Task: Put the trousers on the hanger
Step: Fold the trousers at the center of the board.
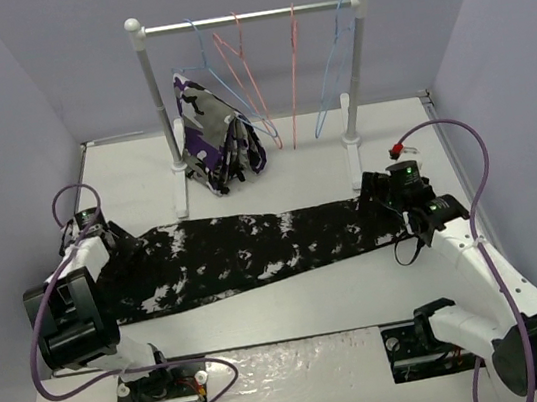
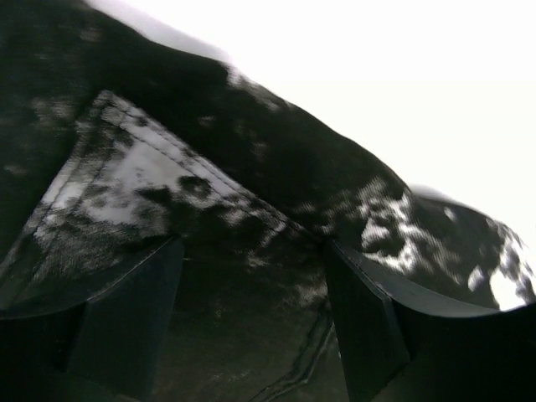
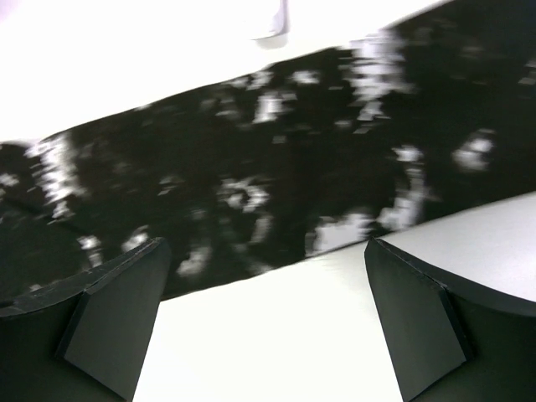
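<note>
The counter (image 1: 296, 318) carries the trousers (image 1: 255, 248) spread flat in a long band across the middle of the top view, waist end at centre left, leg ends at centre right. That length is the main hazard: lifted by one end only, it would likely drag and fold. The rack (image 1: 246, 16) stands along the top centre, its right foot just beside the leg ends, so a careless sweep there could knock or tip it. The purple, white and black garment (image 1: 214, 143) hangs at the rack's left, where raised cloth might catch on it. The hanger (image 1: 330, 86), thin light-blue wire, hangs at the rack's right, well apart from the trousers, with pink-red hangers (image 1: 294, 86) near it. A reach could hook the wrong wire, or set the light one swinging. The right tool (image 3: 266, 247) stands wide, straddling the fabric's lower edge with nothing between its fingers. Closing there may catch only one layer, or only bare counter. The left tool (image 2: 251, 251) sits low over a stitched seam at the waist end, its fingers apart. I judge it unclamped, so a lift now would probably leave the cloth behind.
</note>
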### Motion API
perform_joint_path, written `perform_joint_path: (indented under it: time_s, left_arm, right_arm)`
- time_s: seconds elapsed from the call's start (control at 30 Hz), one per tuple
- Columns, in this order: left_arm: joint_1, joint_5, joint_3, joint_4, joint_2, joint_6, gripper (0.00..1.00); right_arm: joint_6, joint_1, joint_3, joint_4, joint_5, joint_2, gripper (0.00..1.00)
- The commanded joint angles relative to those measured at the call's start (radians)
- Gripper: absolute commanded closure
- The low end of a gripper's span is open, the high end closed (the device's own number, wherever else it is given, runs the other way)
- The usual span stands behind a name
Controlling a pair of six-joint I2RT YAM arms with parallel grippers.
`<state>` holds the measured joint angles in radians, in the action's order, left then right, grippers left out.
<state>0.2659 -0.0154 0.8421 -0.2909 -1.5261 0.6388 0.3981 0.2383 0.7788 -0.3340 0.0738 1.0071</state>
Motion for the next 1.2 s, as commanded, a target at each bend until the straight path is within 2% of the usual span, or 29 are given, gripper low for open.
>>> perform_joint_path:
  time_s: [0.0, 0.17, 0.3, 0.43, 0.57, 0.63, 0.7, 0.8, 0.87, 1.17]
  left_arm:
    - [0.058, 0.129, 0.086, -0.168, 0.015, -0.095, 0.35]
    - [0.061, 0.082, 0.147, -0.175, 0.097, -0.138, 0.34]
    - [0.037, -0.035, 0.172, -0.195, 0.210, -0.170, 0.33]
    - [-0.076, -0.089, 0.137, -0.227, 0.402, -0.224, 0.22]
    - [-0.185, -0.095, 0.064, -0.237, 0.510, -0.272, 0.12]
    - [-0.224, -0.098, 0.016, -0.234, 0.553, -0.309, 0.10]
    - [-0.254, -0.091, -0.007, -0.238, 0.574, -0.331, 0.09]
    - [-0.336, -0.078, -0.010, -0.239, 0.605, -0.337, 0.08]
    - [-0.361, -0.057, -0.019, -0.236, 0.620, -0.348, 0.07]
    - [-0.392, 0.019, -0.007, -0.266, 0.623, -0.346, 0.06]
  right_arm:
    - [-0.007, -0.037, 0.046, -0.004, 0.019, 0.036, 0.01]
    - [0.024, -0.121, 0.072, -0.029, 0.049, 0.106, 0.00]
    - [0.054, -0.179, 0.114, -0.058, 0.124, 0.177, 0.00]
    - [0.077, -0.281, 0.154, -0.054, 0.160, 0.272, 0.00]
    - [0.074, -0.398, 0.183, -0.046, 0.123, 0.368, 0.00]
    - [0.069, -0.476, 0.197, -0.010, 0.046, 0.427, 0.00]
    - [0.039, -0.553, 0.209, 0.029, -0.018, 0.476, 0.00]
    - [-0.025, -0.604, 0.240, 0.106, -0.053, 0.513, 0.00]
    - [-0.130, -0.624, 0.277, 0.133, -0.077, 0.566, 0.00]
    - [-0.370, -0.663, 0.324, 0.127, -0.276, 0.758, 0.00]
